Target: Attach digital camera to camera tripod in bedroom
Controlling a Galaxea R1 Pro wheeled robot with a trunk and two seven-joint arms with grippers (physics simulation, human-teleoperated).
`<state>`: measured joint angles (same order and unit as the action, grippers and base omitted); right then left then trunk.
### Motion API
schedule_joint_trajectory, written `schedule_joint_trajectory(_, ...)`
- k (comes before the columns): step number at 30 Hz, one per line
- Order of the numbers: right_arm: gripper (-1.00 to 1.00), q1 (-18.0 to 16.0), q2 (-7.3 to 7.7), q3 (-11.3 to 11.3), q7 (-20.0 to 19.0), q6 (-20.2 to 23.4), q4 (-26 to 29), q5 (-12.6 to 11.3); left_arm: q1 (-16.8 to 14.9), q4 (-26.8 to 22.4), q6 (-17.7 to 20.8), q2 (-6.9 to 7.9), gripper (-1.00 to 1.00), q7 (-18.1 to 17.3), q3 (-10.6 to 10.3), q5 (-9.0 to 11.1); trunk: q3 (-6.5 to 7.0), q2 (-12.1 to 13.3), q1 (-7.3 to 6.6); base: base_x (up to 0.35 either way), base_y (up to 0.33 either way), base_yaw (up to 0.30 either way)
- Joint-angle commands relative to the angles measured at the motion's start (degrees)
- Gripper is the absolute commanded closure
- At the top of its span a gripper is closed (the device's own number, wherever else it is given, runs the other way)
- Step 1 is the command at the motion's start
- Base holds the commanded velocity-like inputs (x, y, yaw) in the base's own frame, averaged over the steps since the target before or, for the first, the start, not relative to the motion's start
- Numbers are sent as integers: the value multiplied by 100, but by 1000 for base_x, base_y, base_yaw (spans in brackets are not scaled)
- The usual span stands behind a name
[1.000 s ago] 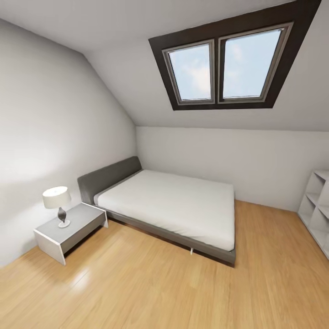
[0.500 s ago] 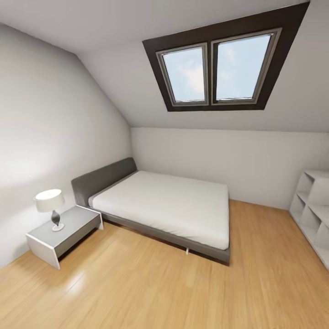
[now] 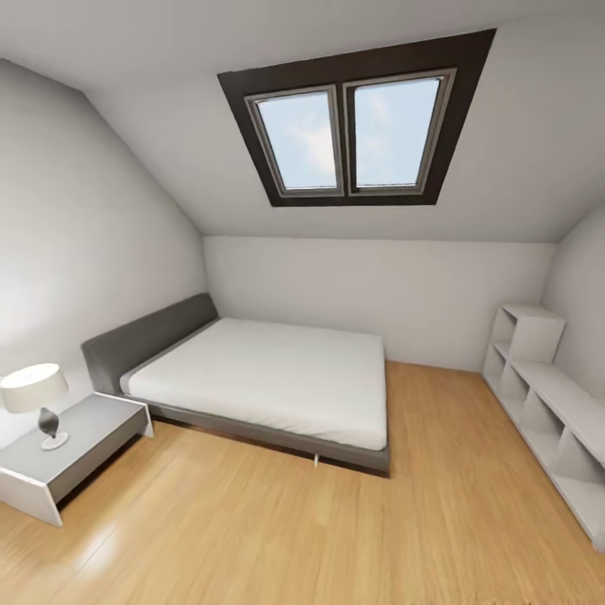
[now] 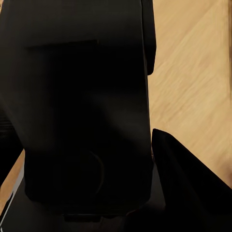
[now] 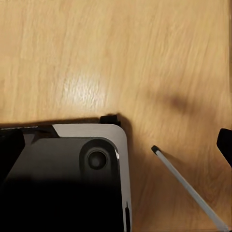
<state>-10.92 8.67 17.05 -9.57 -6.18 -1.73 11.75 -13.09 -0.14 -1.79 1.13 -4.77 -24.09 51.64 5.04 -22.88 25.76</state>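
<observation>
Attic bedroom: grey bed [image 3: 260,382] centre, far; nightstand [image 3: 71,449] with lamp [image 3: 35,395] near left; white shelving [image 3: 550,412] right; skylight [image 3: 353,130] above. Wood floor [image 3: 277,529] bare. Digital camera, camera tripod: probably in the left and right wrist views respectively. Claw states: cannot tell, either arm. Judgement: camera light, rigid, lens fragile; grip body sides.

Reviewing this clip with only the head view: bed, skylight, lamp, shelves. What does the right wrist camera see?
Observer: Light wood floor, with a thin silver rod with a dark tip seen against it.
Operator: A tripod leg?
Observer: I cannot tell. Next to it is a dark plate with a pale rim and a round fitting.
Operator: And the left wrist?
Observer: A large black shape close to the lens, with the wood floor visible past its edge.
</observation>
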Motion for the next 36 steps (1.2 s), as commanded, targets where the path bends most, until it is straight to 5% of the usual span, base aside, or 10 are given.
schedule_joint_trajectory(1, -100, -6, 3, 48, -10, -29, -19, 53, -1, 5, -26, 1, 100, -24, -48, 47, -2, -4, 2, 0, 0, -292)
schedule_joint_trajectory(14, -100, -6, 3, 45, -10, -32, -19, 55, -1, 5, -93, -10, 100, -22, -50, 46, -2, -4, 2, -12, 0, -293)
schedule_joint_trajectory(36, -100, -6, 3, 44, -7, -32, -17, 55, -1, 5, -94, -34, 100, 3, -52, 49, -2, -4, 2, -320, 87, -293)
